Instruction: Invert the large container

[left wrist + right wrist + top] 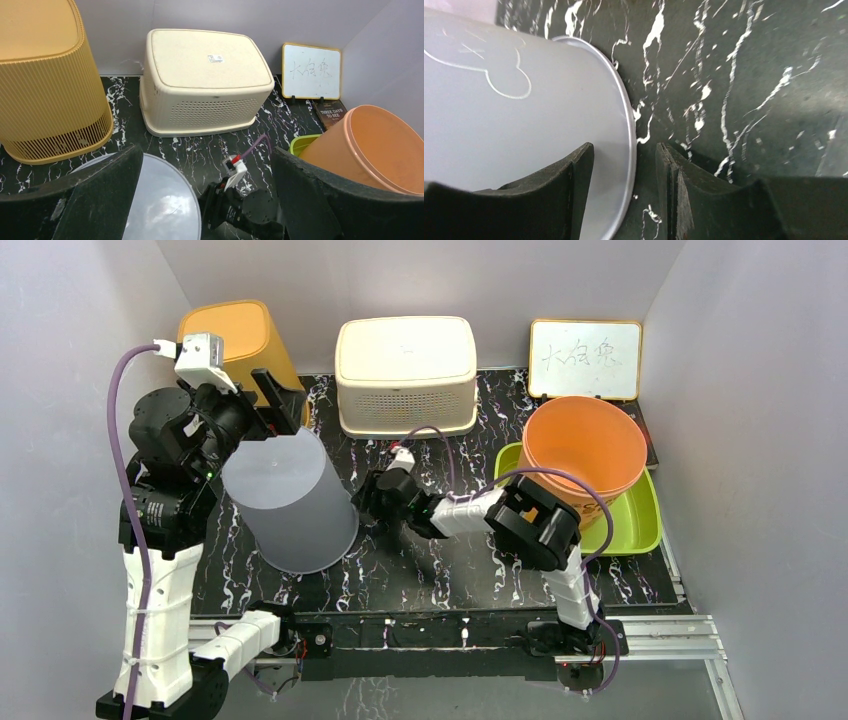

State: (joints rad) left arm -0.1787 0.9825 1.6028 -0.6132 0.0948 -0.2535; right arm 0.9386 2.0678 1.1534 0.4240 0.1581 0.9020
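Observation:
The large container (290,502) is a translucent grey bin standing on the marbled black table (430,560) with its flat base up. That base (150,200) shows under my left gripper (206,152), which hovers open above the bin's far side (262,405). My right gripper (375,502) is low at the bin's right side. In the right wrist view the bin's rim (628,125) runs between its fingers. One finger (574,175) lies over the bin wall (524,125) and the other over the table. The right gripper's (624,150) jaws stand apart, not clamping the rim.
An orange ribbed bin (240,340) and a cream basket (405,370) stand upside down at the back. An orange bucket (585,455) leans in a green tray (640,520) on the right. A whiteboard (585,358) and a book (331,112) are at the back right.

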